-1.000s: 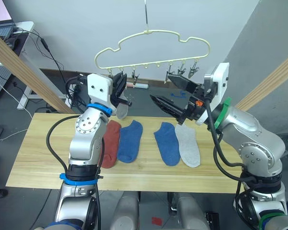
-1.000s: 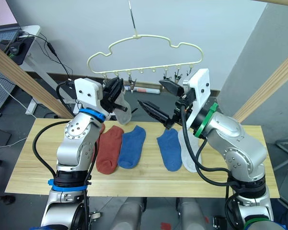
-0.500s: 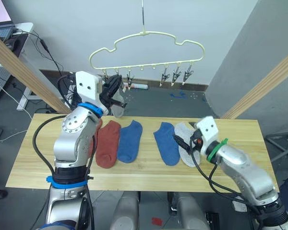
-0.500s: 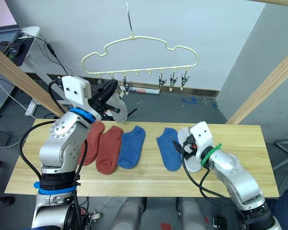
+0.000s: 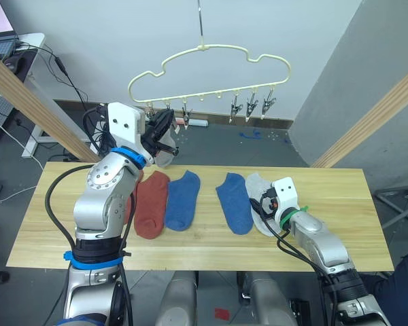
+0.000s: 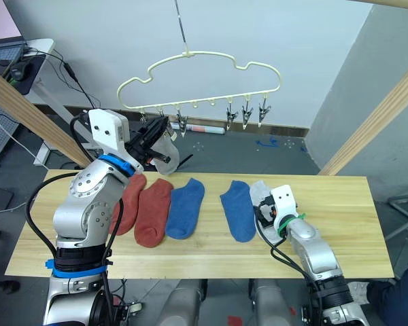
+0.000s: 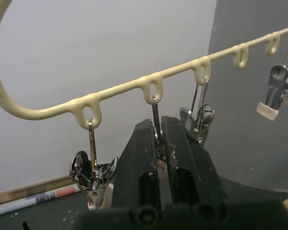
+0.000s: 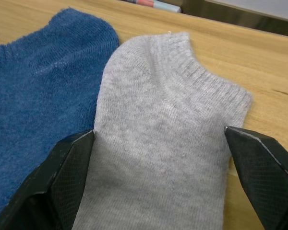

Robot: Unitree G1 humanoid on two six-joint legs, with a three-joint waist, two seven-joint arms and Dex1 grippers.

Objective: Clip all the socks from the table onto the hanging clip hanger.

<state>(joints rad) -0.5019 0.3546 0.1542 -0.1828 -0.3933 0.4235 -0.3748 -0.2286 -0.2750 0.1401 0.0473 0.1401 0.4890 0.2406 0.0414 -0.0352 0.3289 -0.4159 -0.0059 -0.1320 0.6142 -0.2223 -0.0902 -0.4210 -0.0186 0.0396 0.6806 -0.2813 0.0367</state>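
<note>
Low in the right half of the frame, the right claw [image 8: 158, 191] is sitting spread wide on the table [image 5: 340, 224], one finger at each side of a light grey sock [image 8: 163, 139] lying just beside a blue sock [image 5: 232, 202]. Toward centre left, another blue sock [image 5: 179, 198] and two rust-red socks [image 5: 151, 204] are lying in the same row. Farther back at upper left, the left claw [image 7: 159, 143] is pinching closed on a metal clip [image 7: 155, 120] of the pale yellow clip hanger [image 5: 211, 58], a second grey sock [image 6: 164, 151] hanging at it.
</note>
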